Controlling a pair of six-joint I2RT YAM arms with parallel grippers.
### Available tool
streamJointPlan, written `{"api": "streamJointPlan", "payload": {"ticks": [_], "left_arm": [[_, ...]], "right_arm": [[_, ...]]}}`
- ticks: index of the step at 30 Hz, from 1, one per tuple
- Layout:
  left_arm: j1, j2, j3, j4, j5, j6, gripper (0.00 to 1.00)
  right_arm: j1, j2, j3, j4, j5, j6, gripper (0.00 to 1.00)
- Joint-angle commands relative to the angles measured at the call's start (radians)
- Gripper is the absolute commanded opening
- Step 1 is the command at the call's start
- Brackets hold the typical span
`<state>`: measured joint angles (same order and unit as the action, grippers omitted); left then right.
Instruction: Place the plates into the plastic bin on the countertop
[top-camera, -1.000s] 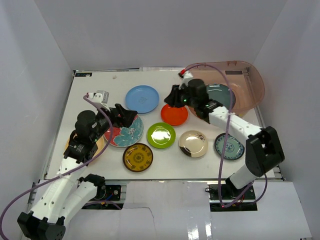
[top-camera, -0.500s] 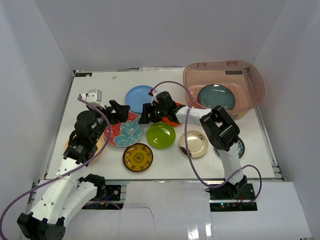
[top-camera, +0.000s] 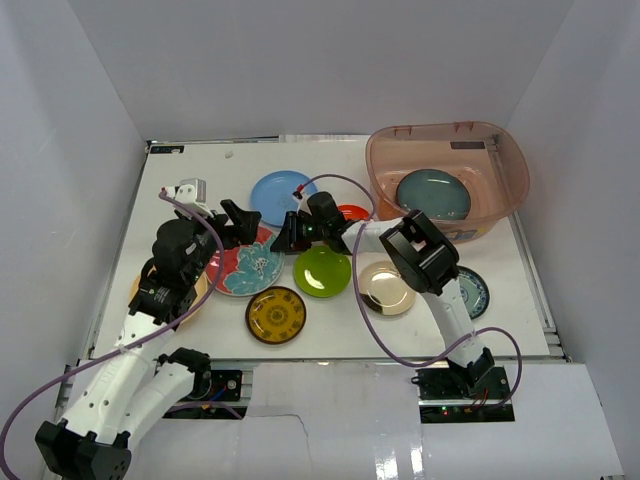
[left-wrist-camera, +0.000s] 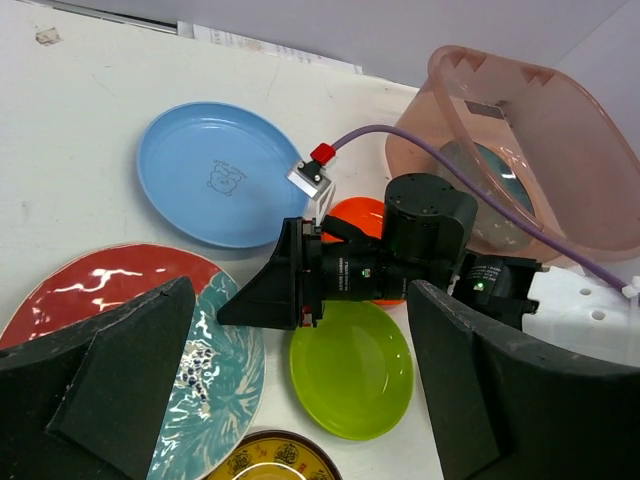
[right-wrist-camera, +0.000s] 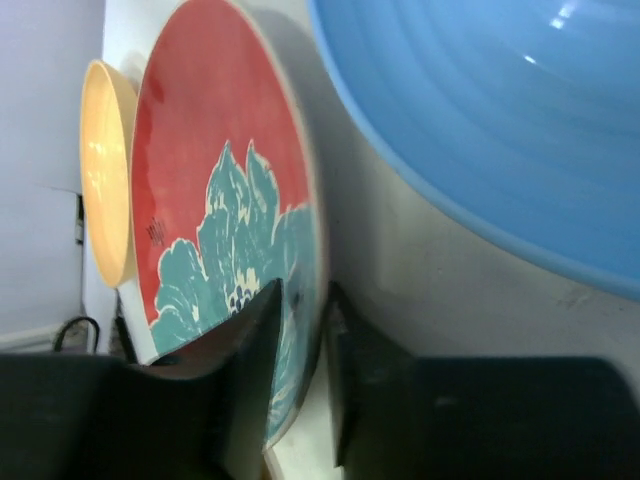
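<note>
Stretching flat toward 9 o'clock on its long arm, the right claw (top-camera: 282, 238) meets the 2 o'clock rim of the red floral plate (top-camera: 245, 268). In the wrist view its fingers (right-wrist-camera: 252, 345) are nipped close on either side of that rim, one over the painted face and one on the counter (top-camera: 190, 175) side, so the claw is closed on the plate's edge. The left claw (top-camera: 240, 222) hangs over the same plate's 12 o'clock edge, fingers spread wide, holding nothing.

Edges: the light blue plate (top-camera: 283, 197) sits just beside at 1 o'clock, with a thin white strip between the rims. The green plate (top-camera: 322, 271) is near at 3 o'clock, the brown-yellow plate (top-camera: 276, 314) at 5, and the tan plate (top-camera: 195, 292) at 8, part-hidden under the left arm. Tight on those sides.

Room: bare counter at 10–11 o'clock, by the far-left wall. The plastic bin (top-camera: 440, 130) sits in the 1 o'clock corner, well apart — the dark teal plate (top-camera: 432, 194) lies on its floor with bare floor round it.
</note>
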<state>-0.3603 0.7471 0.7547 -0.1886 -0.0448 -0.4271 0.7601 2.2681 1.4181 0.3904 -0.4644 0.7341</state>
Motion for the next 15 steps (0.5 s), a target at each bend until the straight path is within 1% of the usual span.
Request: {"api": "streamJointPlan", "payload": {"ticks": [1, 2, 3, 6, 11, 15], "left_arm": [[0.003, -0.005, -0.002, -0.006, -0.01, 0.007, 0.98], [0.004, -0.005, -0.002, -0.006, -0.015, 0.008, 0.98], [0.007, -0.005, 0.0, -0.006, -0.02, 0.007, 0.98], [0.014, -0.011, 0.0, -0.008, -0.018, 0.007, 0.98], [0.026, -0.044, 0.006, -0.008, -0.047, 0.008, 0.98], [0.034, -0.066, 0.003, -0.012, -0.085, 0.004, 0.98]], "right_arm": [[0.013, 0.015, -0.001, 0.094, -0.042, 0.085, 0.26], [0.013, 0.005, -0.005, 0.102, -0.036, 0.096, 0.22], [0.013, -0.008, -0.017, 0.111, -0.023, 0.097, 0.14], [0.013, -0.08, -0.03, 0.133, 0.001, 0.096, 0.08], [0.013, -0.255, -0.054, 0.157, 0.026, 0.091, 0.08], [-0.005, -0.409, -0.079, 0.154, 0.079, 0.051, 0.08]]}}
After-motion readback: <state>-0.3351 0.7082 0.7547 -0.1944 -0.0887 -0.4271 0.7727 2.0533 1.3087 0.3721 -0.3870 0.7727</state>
